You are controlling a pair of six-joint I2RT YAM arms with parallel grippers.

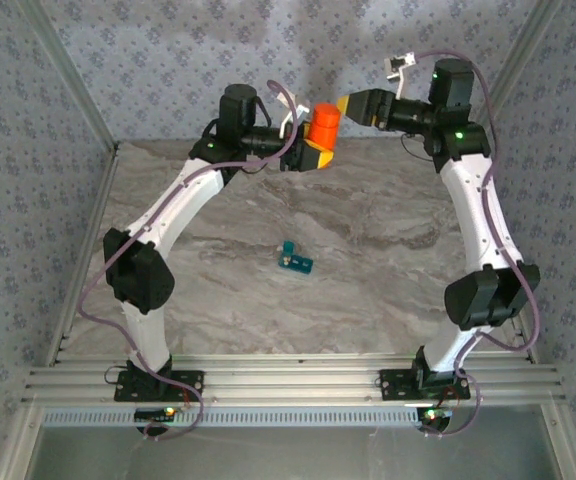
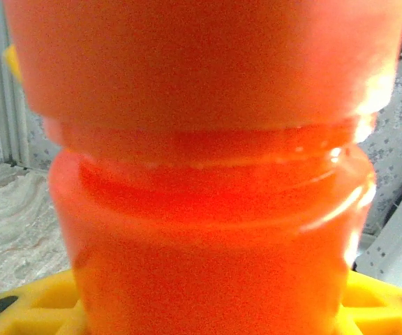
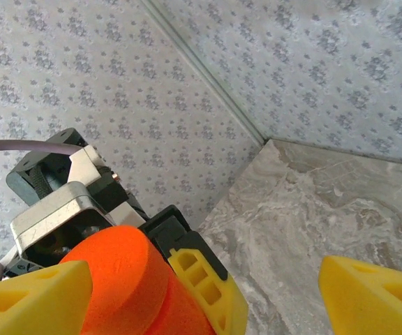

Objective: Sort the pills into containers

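Observation:
My left gripper (image 1: 317,153) is shut on an orange cylindrical bottle (image 1: 324,124), held up above the table's far edge. Its orange cap (image 3: 117,272) is on, and the bottle's body (image 2: 208,209) sits close between the yellow fingers (image 2: 40,307). My right gripper (image 1: 351,107) stands open just right of the cap, its yellow fingers (image 3: 375,293) wide apart and holding nothing. One of them is beside the cap. The teal containers box (image 1: 296,262) lies on the marble table near the middle. The pills are hidden.
The marble table (image 1: 388,250) is walled by patterned panels at the back and sides (image 1: 28,150). Both arms arch up from their bases on the near rail (image 1: 288,385).

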